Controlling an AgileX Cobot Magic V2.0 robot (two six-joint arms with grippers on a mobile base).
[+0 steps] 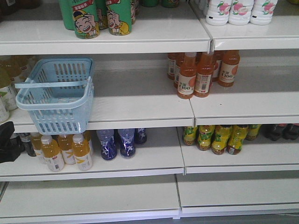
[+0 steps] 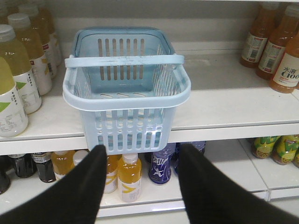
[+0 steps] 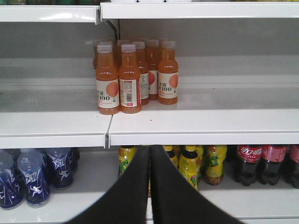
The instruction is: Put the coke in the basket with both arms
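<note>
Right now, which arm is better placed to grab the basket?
Left, likely: the left tool is open, facing the light blue basket squarely. The right tool is shut, aimed at orange C100 bottles.

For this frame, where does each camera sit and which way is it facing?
Exterior front: stands back, facing the shelves squarely; only a black arm part at left edge shows.
Left wrist: behind the open left end effector, facing the basket.
Right wrist: behind the shut right end effector, facing the orange bottles.
Shared: front and left wrist both see the basket.
</note>
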